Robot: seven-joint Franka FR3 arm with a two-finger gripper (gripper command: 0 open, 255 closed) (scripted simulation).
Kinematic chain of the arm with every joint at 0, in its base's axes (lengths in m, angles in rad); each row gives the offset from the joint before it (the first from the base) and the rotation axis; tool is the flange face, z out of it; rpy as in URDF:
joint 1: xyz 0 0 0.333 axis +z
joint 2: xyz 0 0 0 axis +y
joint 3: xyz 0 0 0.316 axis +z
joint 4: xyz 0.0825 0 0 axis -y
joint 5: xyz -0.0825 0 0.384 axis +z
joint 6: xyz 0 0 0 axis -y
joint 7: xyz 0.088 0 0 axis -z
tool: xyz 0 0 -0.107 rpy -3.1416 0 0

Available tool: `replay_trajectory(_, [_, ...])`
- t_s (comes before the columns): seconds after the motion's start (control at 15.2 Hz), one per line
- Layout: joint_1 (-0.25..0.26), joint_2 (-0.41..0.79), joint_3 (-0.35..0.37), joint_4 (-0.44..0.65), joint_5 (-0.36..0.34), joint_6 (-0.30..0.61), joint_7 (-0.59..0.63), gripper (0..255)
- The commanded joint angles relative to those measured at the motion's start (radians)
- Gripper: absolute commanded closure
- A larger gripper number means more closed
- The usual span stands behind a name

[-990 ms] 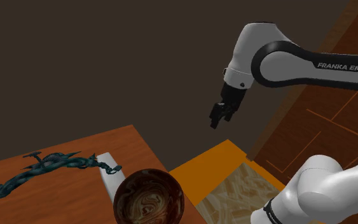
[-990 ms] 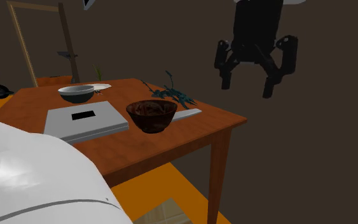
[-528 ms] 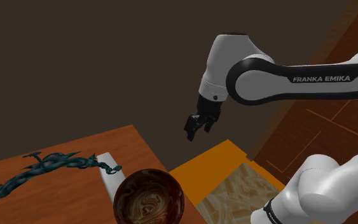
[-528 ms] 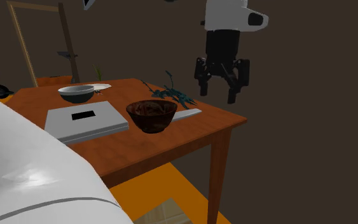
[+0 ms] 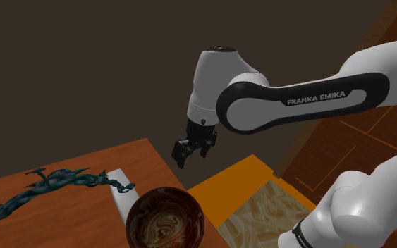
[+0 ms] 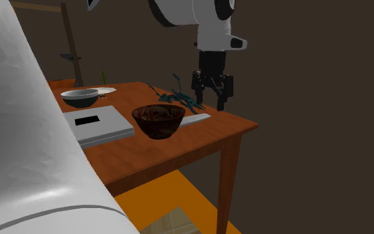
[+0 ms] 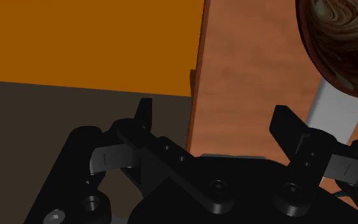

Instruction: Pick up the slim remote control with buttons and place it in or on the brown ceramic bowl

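The slim remote [image 6: 196, 119] is a plain pale grey bar lying flat on the wooden table [image 6: 145, 156], right beside the brown swirled bowl [image 6: 158, 121]. The shoulder view has the same remote [image 5: 119, 185] running up from behind the bowl [image 5: 165, 219]. My black gripper [image 5: 191, 153] hangs open in the air over the table's corner, above and just past the remote's end [image 6: 209, 100]. Looking along the hand, the gripper [image 7: 215, 121] straddles the table edge, with the remote [image 7: 336, 108] and bowl [image 7: 343, 38] off to one finger's side. Nothing sits between the fingers.
A teal twig-like object [image 6: 179, 98] lies just behind the remote. A flat grey box [image 6: 99, 125] and a small grey bowl [image 6: 79, 98] sit farther along the table. Below the table edge lies an orange rug [image 5: 239, 184]. A wooden frame [image 6: 29, 46] stands behind the table.
The arm has swung toward the table: the gripper moved left and down in the shoulder view, from out over the floor to above the table's corner. Its fingers stayed open.
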Motion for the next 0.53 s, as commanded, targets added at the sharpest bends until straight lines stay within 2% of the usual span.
replay_trajectory(0.0, [0.007,0.072,0.035,0.04,-0.027,0.033,0.062,0])
replay_trajectory(0.46, [0.062,0.349,0.101,0.24,-0.185,0.083,0.272,0])
